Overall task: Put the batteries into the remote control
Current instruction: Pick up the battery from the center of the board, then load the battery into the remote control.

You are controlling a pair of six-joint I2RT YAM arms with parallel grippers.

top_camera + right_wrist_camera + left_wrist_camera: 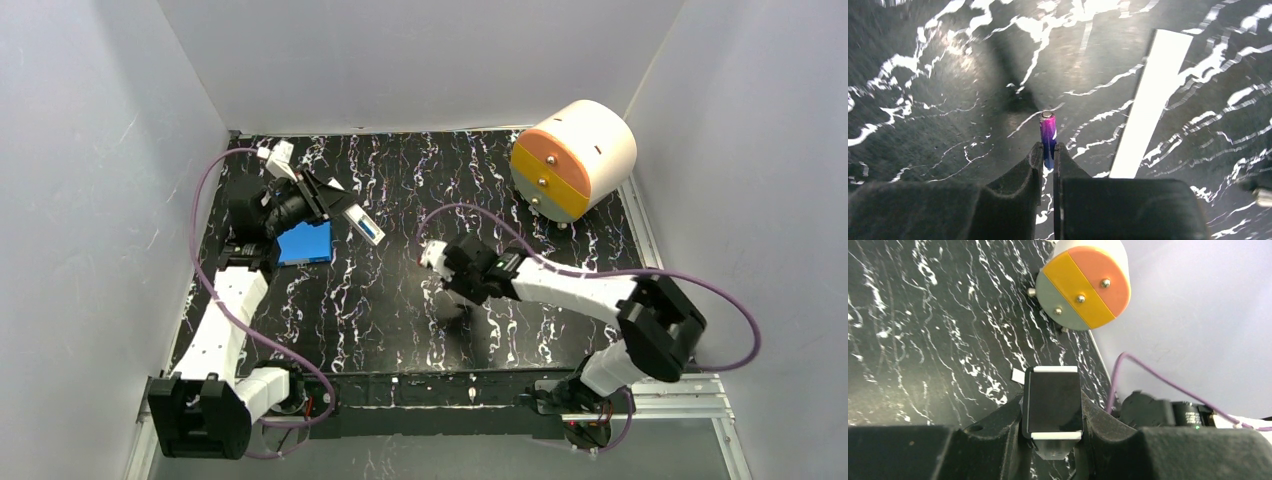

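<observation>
My left gripper (337,206) holds the remote control (358,220) above the table's left side, and a blue strip shows on the bar's upper face near its free end. In the left wrist view the remote control (1053,402) sits end-on, clamped between both jaws. My right gripper (1048,151) is shut on a battery (1048,134), a small blue-purple cylinder with a pale metal tip. The battery sticks out past the fingertips, just over the dark marbled table. From above, the right gripper (438,272) hangs near the table's middle, and the battery is hidden under it.
A flat blue pad (305,243) lies on the table below the left gripper. A cream-and-orange drum (572,158) stands at the back right. A long white strip (1153,100) lies flat on the table just right of the held battery.
</observation>
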